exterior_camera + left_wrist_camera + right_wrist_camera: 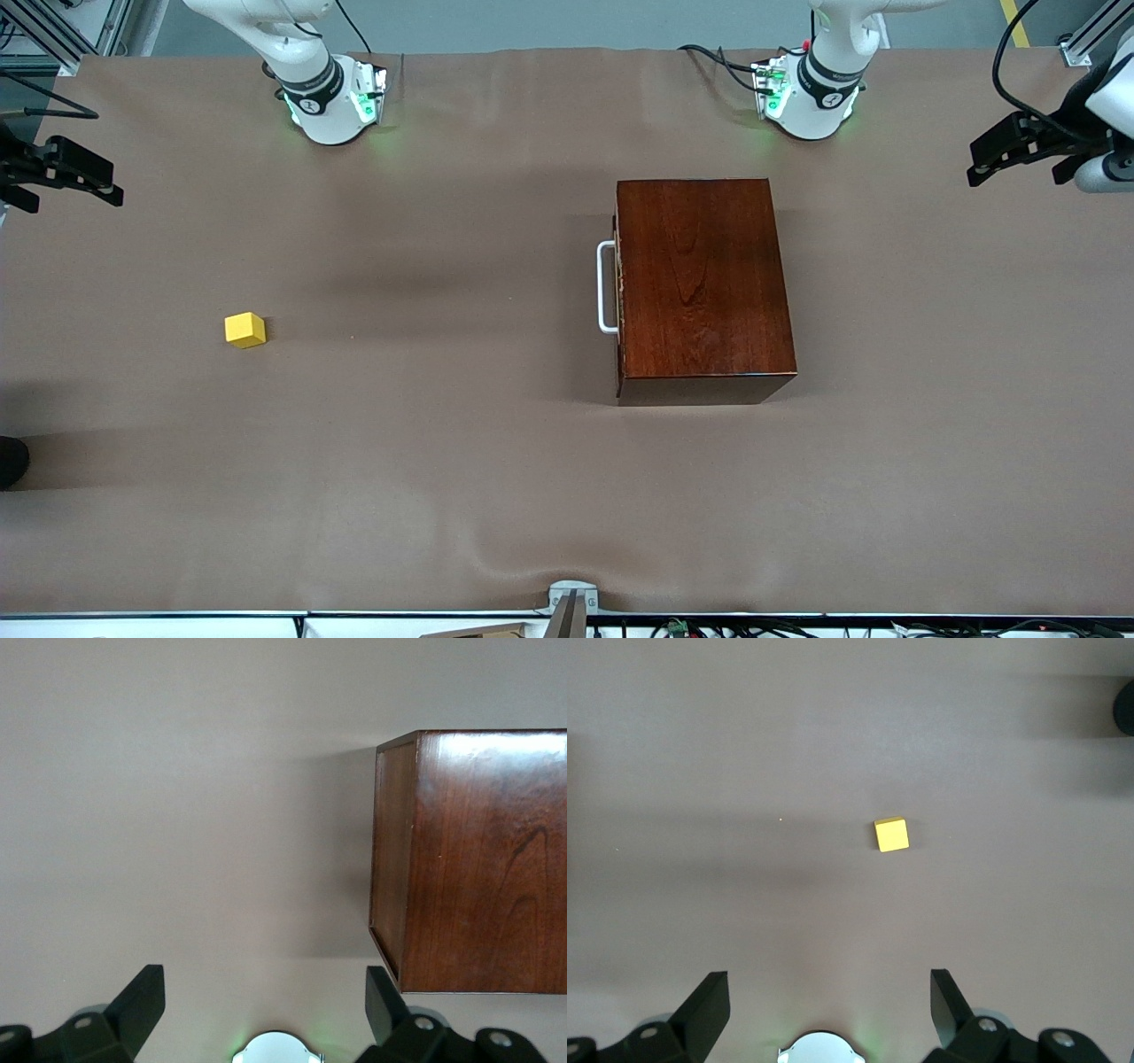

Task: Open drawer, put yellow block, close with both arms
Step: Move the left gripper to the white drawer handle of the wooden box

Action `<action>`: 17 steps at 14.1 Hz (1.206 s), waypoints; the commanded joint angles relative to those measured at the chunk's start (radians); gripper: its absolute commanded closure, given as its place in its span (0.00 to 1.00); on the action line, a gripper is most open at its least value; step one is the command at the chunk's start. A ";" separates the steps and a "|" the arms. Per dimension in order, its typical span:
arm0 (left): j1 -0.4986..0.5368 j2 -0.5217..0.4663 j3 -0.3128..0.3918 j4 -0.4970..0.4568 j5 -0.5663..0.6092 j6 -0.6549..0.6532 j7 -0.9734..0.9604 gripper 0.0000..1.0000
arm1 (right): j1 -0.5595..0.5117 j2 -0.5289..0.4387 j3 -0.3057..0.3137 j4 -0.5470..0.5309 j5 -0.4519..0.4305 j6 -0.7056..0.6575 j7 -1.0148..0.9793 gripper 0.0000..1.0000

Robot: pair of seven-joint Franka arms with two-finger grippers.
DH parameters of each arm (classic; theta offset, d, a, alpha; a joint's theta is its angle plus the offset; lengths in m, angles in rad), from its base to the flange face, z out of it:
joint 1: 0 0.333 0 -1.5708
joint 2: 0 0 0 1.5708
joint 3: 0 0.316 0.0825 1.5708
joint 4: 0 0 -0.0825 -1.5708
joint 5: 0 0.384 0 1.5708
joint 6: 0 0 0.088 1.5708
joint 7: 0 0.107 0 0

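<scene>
From the front, the glossy dark mahogany box (702,288) sat shut toward the left arm's end of the brown tabletop (443,461), its white bar handle (606,287) facing the small yellow block (244,330) toward the right arm's end. In the left wrist view, the left gripper (266,1005) hung wide-fingered high up, well away from the box (469,859). In the right wrist view, the right gripper (830,1008) hung equally wide over bare cloth, the block (891,835) well apart from its fingers.

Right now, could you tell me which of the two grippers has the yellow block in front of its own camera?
The right gripper: its wrist view shows the yellow block on bare table. The left gripper sees only the wooden box.

No legible text, apparently.
</scene>
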 commanded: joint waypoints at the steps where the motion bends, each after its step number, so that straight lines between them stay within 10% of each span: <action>1: 0.003 -0.011 -0.008 0.021 -0.004 -0.023 0.008 0.00 | -0.017 0.002 0.011 0.008 0.018 -0.008 0.012 0.00; 5: -0.007 -0.006 -0.025 0.025 -0.013 -0.032 0.001 0.00 | -0.019 0.002 0.011 0.009 0.018 -0.008 0.012 0.00; 8: -0.052 0.047 -0.173 0.027 -0.009 -0.029 -0.039 0.00 | -0.019 0.002 0.011 0.009 0.018 -0.008 0.012 0.00; 11: -0.116 0.212 -0.316 0.135 -0.001 0.006 -0.316 0.00 | -0.020 0.002 0.011 0.009 0.018 -0.008 0.012 0.00; 17: -0.416 0.519 -0.312 0.277 0.131 0.230 -0.695 0.00 | -0.019 0.002 0.011 0.009 0.018 -0.007 0.012 0.00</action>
